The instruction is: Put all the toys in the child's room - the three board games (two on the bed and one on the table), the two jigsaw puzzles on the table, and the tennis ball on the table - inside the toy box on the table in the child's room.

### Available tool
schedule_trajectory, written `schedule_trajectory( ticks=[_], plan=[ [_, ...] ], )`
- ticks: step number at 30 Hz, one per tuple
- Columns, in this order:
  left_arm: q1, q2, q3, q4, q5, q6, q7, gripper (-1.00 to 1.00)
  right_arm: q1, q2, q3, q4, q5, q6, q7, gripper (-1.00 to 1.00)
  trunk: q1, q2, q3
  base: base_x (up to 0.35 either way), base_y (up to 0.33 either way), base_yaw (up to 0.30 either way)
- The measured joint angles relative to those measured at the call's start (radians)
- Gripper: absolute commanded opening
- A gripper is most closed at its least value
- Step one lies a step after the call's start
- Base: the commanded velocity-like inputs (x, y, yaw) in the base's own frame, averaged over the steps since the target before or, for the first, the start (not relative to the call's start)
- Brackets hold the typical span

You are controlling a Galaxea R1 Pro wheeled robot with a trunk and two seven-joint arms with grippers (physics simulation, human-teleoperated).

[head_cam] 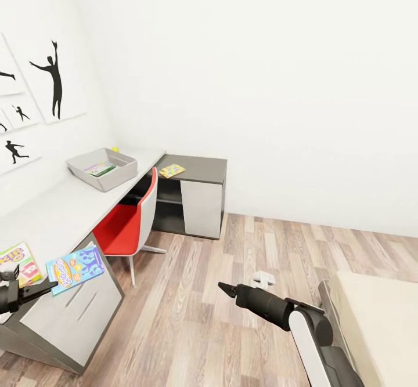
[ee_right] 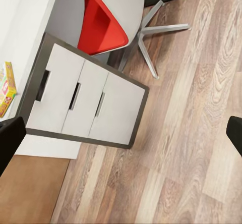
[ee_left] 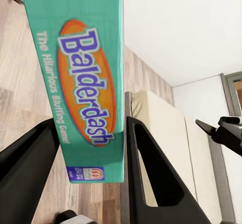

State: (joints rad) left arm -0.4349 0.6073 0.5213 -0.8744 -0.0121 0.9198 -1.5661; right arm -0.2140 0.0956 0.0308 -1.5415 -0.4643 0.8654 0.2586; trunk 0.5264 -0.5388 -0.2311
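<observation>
My left gripper (head_cam: 52, 285) is shut on a light blue board game (head_cam: 75, 268) with an orange oval logo, holding it by its thin sides (ee_left: 91, 82) at the near corner of the table (head_cam: 52, 213). A second, yellow-green board game (head_cam: 17, 262) lies flat on the table beside it. The grey toy box (head_cam: 119, 178) stands farther along the table with a flat colourful item inside. Behind the toy box sits the small yellow tennis ball (head_cam: 115, 149). A jigsaw puzzle (head_cam: 172, 170) lies on the table's dark far section. My right gripper (head_cam: 223, 287) hangs open and empty over the floor.
A red and white swivel chair (head_cam: 130, 224) is tucked under the table. A grey drawer unit (ee_right: 85, 103) forms the table's near end. The beige bed (head_cam: 377, 317) sits at the lower right. Wood-plank floor (head_cam: 244, 248) lies between bed and table.
</observation>
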Motion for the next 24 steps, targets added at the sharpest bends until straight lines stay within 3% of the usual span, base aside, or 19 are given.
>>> schedule_trajectory(
  ticks=[14, 17, 24],
  plan=[
    [0.0, 0.0, 0.0, 0.0, 0.001, 0.001, 0.0, -1.0, 0.0, 0.0, -0.005, -0.002, 0.0, 0.0, 0.003, 1.0, -0.054, 0.098, 0.044, 0.0, 0.0, 0.008],
    [0.0, 0.0, 0.0, 0.0, 0.001, 0.001, 0.0, -1.0, 0.0, 0.0, 0.0, -0.003, 0.0, 0.0, 0.002, 1.0, -0.065, 0.119, 0.054, 0.0, 0.0, 0.197],
    [0.001, 0.0, 0.0, 0.0, 0.0, 0.001, 0.0, -1.0, 0.0, 0.001, 0.003, -0.003, 0.0, 0.0, 0.002, 1.0, -0.065, 0.12, 0.054, 0.0, 0.0, 0.272]
  ],
)
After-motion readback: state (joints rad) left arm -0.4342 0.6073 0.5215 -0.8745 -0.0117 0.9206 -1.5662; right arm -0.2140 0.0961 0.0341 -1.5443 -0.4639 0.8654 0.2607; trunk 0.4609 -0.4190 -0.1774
